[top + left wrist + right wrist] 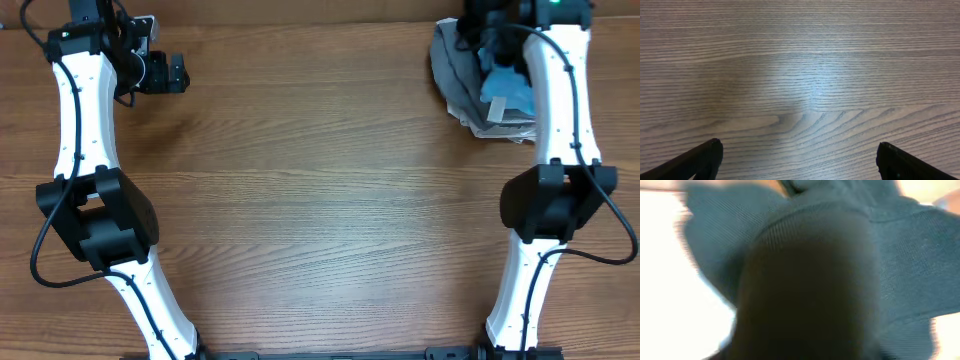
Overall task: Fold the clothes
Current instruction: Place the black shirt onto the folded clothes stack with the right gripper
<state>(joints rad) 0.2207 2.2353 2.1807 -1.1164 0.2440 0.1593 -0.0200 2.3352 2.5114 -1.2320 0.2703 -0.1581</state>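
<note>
Clothes: nothing is laid out for folding. The only fabric I can see is a heap [462, 92] at the table's far right corner.
Dark cloth: the right wrist camera is filled with dark cloth [805, 295], ribbed and badly blurred. It is pressed too close for me to tell whether this is the black garment or just a shaded fold.
Heap: a grey piece [450, 58] is bunched with a light blue piece [508, 92] lying on top. No black cloth shows from above.
Right arm: the right arm [560, 110] reaches straight over the heap, and its wrist covers the top of it.
Right gripper: hidden under its own wrist from above, and no fingers show in its own camera. I cannot tell if they are apart or closed on cloth.
Left gripper: the left gripper [170, 72] hangs at the far left corner, well apart from the heap. Its fingers [702, 159] are spread wide with only bare wood between them.
Table: the middle of the table [320, 200] shows only wood grain.
Step in hand: I'd judge it to be the very start, fetching the garment from the heap, with no fold begun.
Next move: it calls for a sure pinch on the dark cloth alone. The cloth then has to be drawn to the middle of the table without dragging the other pieces along, so the left gripper can help spread it flat.
</note>
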